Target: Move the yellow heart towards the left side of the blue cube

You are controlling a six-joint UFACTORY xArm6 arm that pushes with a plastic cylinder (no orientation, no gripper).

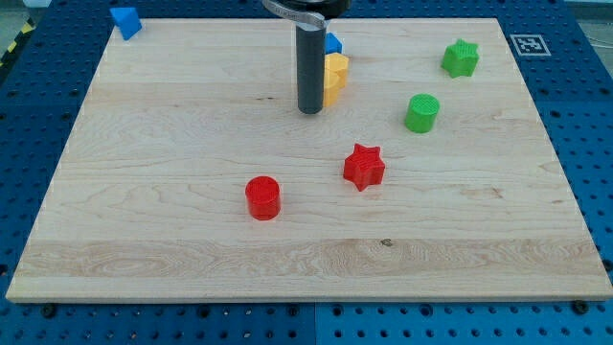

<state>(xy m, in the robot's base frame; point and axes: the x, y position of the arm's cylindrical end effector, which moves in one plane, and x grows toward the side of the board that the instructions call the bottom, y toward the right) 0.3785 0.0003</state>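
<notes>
The yellow heart [334, 79] lies near the view's top centre, partly hidden behind my rod. The blue cube [332, 43] sits just above the heart, touching or nearly touching it, and is partly hidden by the rod. My tip [309, 109] rests on the board at the heart's lower left, right against it. A second blue block [125, 21] sits at the board's top left corner.
A red cylinder [262, 197] and a red star [364, 167] lie below the centre. A green cylinder [421, 112] and a green star [461, 58] lie at the upper right. The wooden board [144, 192] ends in blue pegboard on all sides.
</notes>
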